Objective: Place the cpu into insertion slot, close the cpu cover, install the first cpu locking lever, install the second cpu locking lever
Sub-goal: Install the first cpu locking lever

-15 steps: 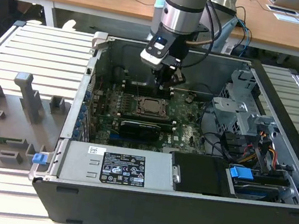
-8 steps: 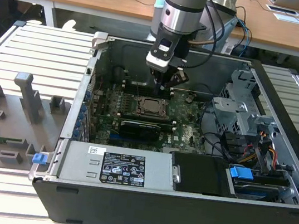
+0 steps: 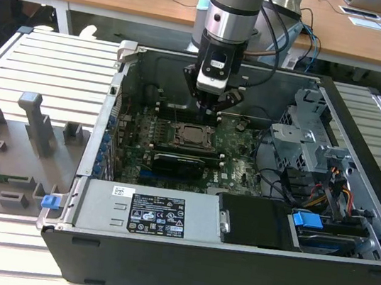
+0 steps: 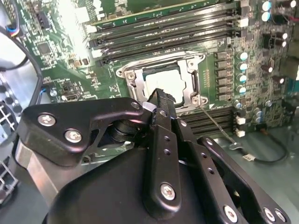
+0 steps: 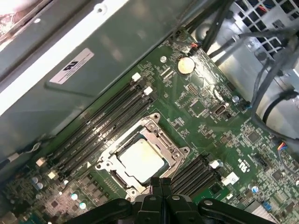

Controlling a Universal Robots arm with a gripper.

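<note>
Inside an open computer case (image 3: 181, 256) that is sitting on a slatted bench (image 3: 45, 56), the arm's fingers (image 4: 159, 100) are hovering pressed together and carrying nothing, just above the insertion slot (image 5: 117, 178). The cpu (image 5: 140, 159) is lying flat in that slot, directly ahead of the fingertips. The cpu cover (image 5: 161, 135) is lying down around it, framing its pale metal top. Off to one side of the fingers, a thin metal rod (image 4: 217, 123) is running out from a corner of the slot across the memory slots (image 4: 163, 28); it is probably a locking lever that is not yet latched. Seating and covering are looking finished, so the lever work appears to be the step in hand. Doing it well is likely calling for the closed tips to bear on the rod's free end alone, guiding it down and under its catch while staying off the chip's top and the neighbouring board parts.
</note>
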